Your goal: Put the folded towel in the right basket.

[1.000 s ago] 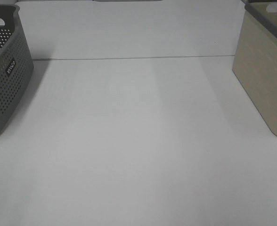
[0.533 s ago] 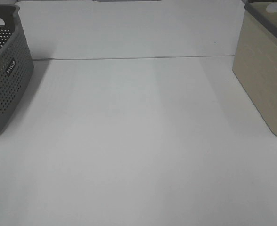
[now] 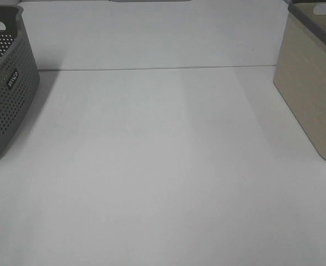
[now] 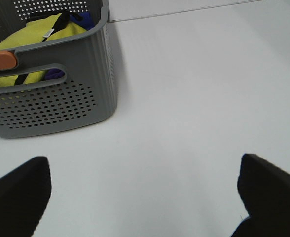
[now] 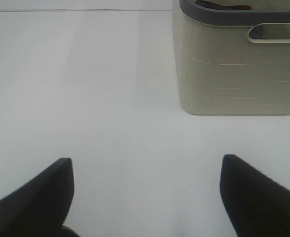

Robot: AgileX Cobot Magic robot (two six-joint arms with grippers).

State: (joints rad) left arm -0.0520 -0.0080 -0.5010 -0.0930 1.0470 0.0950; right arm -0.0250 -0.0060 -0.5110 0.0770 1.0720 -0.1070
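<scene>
The right claw (image 5: 145, 197) hangs over the white counter (image 5: 86, 89) with its two dark fingers (image 5: 34, 197) spread wide apart and nothing between them. Beyond the claw stands a beige basket (image 5: 238, 74) with a dark grey rim (a slotted handle opening shows just under the rim). It rests on the counter, well apart from the fingers. Something dark lies inside at the rim, too little visible to identify.
</scene>
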